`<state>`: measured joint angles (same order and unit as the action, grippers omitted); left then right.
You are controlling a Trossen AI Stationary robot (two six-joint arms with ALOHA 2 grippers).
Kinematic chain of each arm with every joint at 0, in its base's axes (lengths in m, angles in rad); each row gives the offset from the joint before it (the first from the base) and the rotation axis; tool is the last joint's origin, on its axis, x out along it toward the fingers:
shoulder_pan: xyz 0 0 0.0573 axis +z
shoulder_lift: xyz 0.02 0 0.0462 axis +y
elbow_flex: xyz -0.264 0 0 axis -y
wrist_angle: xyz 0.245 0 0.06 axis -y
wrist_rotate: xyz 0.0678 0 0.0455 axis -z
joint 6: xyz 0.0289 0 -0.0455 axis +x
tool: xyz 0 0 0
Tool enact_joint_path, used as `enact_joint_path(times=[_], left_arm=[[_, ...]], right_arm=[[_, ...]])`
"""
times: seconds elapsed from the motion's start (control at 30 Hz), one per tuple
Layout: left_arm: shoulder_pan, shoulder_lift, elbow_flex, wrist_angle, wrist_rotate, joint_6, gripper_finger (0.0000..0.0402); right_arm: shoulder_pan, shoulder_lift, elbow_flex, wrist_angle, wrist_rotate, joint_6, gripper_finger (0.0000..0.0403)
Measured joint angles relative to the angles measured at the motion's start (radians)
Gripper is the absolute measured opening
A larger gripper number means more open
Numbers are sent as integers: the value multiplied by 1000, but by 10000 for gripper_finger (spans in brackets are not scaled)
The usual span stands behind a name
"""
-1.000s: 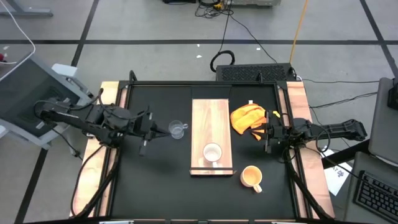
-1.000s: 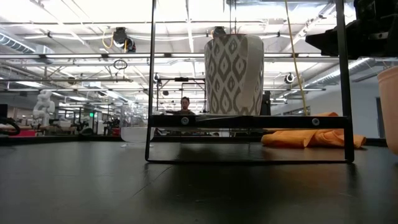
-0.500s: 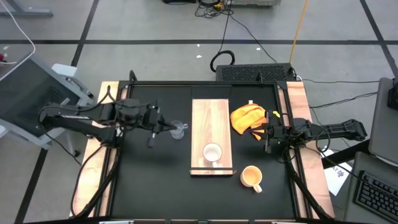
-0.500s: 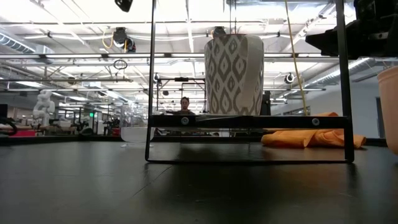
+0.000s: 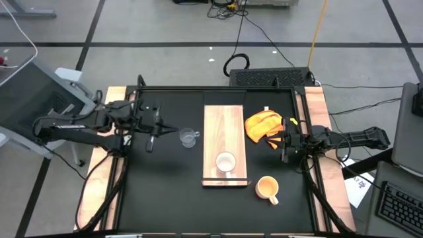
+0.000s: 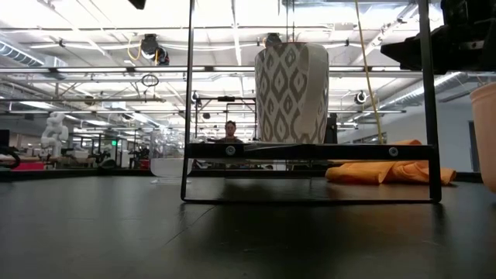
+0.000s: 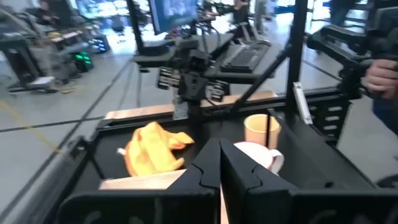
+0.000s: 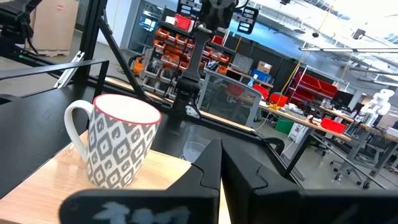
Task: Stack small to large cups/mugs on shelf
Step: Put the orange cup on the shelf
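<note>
The left gripper [image 5: 173,130] had drawn back from the glass cup [image 5: 189,138], fingers closed and empty. One white mug [image 5: 226,162] stood on the shelf [image 5: 224,125]; one orange mug [image 5: 268,188] beside it. The right gripper [image 5: 275,140] was shut, empty, over the cloth [image 5: 261,124].

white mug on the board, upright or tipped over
Upright: the white mug shows its round open mouth from above, and its patterned side stands vertical on the board.

Quick count here: three cups — one patterned white mug [image 5: 226,161], one orange-yellow mug [image 5: 267,188], one clear glass cup [image 5: 189,138]. One wooden shelf board [image 5: 223,125], one orange cloth [image 5: 263,125], no tools.
</note>
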<state>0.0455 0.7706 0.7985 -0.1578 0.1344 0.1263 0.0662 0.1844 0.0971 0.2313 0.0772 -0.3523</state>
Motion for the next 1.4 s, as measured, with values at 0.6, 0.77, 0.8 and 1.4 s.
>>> enact_joint_path(times=[0.6, 0.77, 0.8, 1.4], left_arm=[[6, -131, -180, -128, -29, -111, 0], [7, -154, -269, 7, -39, -128, 0], [7, -162, -293, 39, -40, -128, 0], [-8, -218, -478, 153, 57, -72, 0]], right_arm=[[0, 0, 0, 0, 0, 51, 0], [0, 0, 0, -1, 0, 48, 0], [0, 0, 0, -1, 0, 48, 0], [0, 0, 0, 0, 0, 52, 0]])
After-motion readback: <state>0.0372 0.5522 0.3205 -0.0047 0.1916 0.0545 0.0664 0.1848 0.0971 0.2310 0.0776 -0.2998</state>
